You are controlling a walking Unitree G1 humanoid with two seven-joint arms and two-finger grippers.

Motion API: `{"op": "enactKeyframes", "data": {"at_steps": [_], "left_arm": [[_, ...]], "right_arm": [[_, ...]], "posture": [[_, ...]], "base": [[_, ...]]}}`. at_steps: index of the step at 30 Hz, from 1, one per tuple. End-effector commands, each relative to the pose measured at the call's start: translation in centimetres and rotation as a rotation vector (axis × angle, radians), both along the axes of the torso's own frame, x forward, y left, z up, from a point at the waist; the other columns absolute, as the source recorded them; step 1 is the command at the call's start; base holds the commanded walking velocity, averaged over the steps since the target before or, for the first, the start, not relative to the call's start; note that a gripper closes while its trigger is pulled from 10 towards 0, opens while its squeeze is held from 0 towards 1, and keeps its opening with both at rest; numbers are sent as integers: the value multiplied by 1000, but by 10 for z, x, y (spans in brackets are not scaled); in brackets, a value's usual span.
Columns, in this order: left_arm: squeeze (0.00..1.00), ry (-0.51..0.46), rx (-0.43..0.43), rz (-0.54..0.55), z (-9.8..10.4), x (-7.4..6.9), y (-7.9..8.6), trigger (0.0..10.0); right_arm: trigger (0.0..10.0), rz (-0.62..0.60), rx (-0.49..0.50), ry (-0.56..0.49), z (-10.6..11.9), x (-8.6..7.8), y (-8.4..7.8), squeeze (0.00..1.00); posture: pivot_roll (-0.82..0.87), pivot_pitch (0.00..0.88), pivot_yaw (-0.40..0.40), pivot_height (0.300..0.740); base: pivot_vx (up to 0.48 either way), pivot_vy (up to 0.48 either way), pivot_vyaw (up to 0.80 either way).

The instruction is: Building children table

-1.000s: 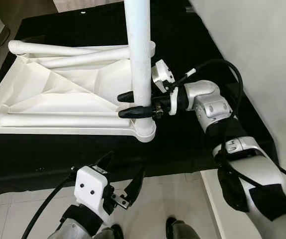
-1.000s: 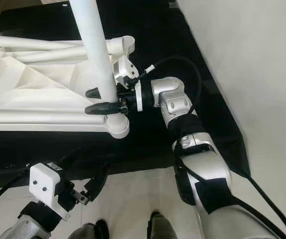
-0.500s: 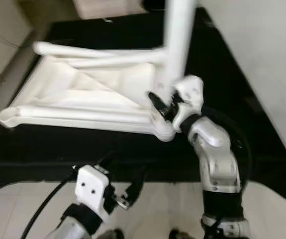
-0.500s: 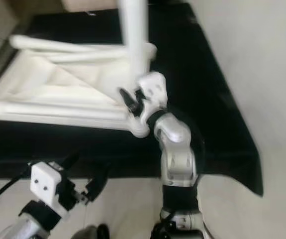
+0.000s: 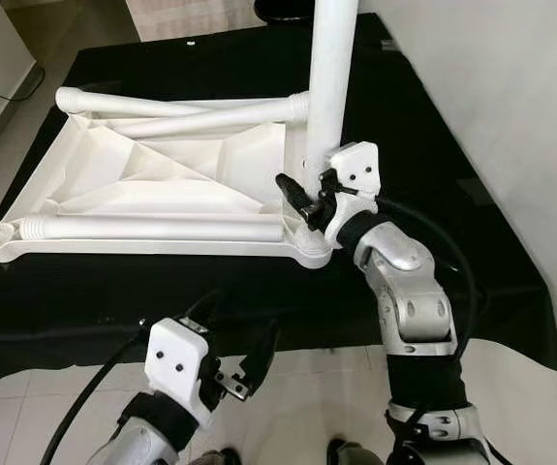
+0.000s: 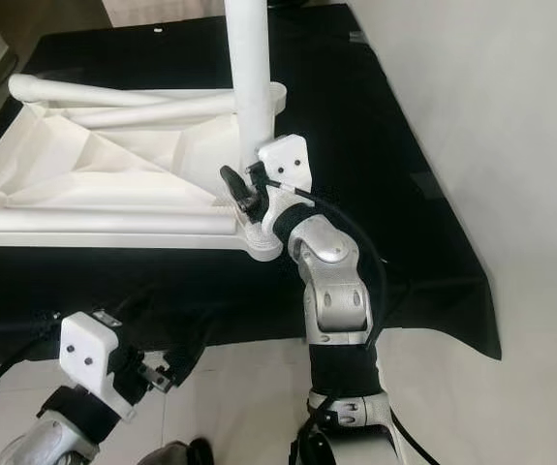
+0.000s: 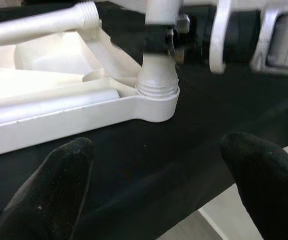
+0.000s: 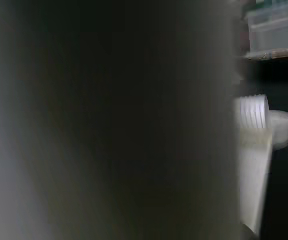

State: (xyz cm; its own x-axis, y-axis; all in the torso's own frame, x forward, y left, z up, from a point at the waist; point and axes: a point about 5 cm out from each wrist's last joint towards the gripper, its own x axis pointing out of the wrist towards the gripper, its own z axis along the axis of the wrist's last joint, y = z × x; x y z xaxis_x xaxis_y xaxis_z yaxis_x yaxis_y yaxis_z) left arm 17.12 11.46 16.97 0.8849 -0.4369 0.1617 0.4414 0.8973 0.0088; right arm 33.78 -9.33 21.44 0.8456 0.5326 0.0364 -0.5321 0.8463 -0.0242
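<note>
Now the right gripper, rotated since a second ago, is clamping the upright white plastic leg in the upturned white tabletop's corner socket; left gripper hovering wide below it.

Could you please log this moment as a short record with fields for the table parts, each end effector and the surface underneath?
tabletop: white tabletop lying underside up
upright leg: white table leg standing in the near right corner socket
loose legs: three legs lying in the tabletop
right end effector: right end effector closed on the upright leg near its base
left end effector: left end effector open, holding nothing
surface: black cloth on a table
</note>
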Motion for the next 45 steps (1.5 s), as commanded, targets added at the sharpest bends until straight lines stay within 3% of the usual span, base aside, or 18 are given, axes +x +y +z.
{"op": "enactKeyframes", "data": {"at_steps": [1,3,6,8,9,17,25,26,28,29,43,45], "left_arm": [[0,15,10,4,-4,0,2,10000],[0,17,7,-2,-4,-1,0,10000],[0,17,6,-3,-4,-1,0,10000],[0,19,6,-2,-4,-3,0,10000],[0,19,5,-2,-4,-3,0,10000],[0,21,6,-5,-3,-6,0,10000],[0,23,8,-3,-2,-9,0,10000],[0,23,7,-3,-2,-9,-1,10000],[0,23,7,-3,-2,-9,-1,10000],[0,23,6,-2,-1,-9,-1,10000],[0,21,3,1,0,-9,-1,10000],[0,21,1,1,-1,-8,-1,10000]], "right_arm": [[10000,107,25,-31,7,-1,10,1000],[10000,360,37,-93,24,-6,12,1000],[10000,430,35,-100,27,-8,11,1000],[10000,631,-76,-131,27,-11,12,1000],[10000,714,-115,-124,26,-7,11,0],[10000,847,-140,-117,41,15,18,0],[10000,1024,-138,-85,49,17,22,0],[9255,1044,-138,-74,50,18,23,0],[9255,1044,-138,-74,50,18,23,0],[314,1062,-139,-67,51,20,23,0],[0,1081,-129,-71,53,27,18,0],[0,956,-141,-122,52,30,6,0]], "posture": [[18,250,35,740],[27,250,38,740],[27,250,38,740],[34,250,41,740],[36,252,42,740],[55,262,45,740],[64,269,41,740],[65,275,38,740],[65,275,38,740],[65,275,38,740],[59,280,37,740],[51,278,32,740]], "base": [[0,0,0],[0,0,0],[0,0,0],[0,0,0],[0,0,0],[0,0,0],[0,0,0],[0,0,0],[0,0,0],[0,0,0],[0,0,0],[0,0,0]]}}
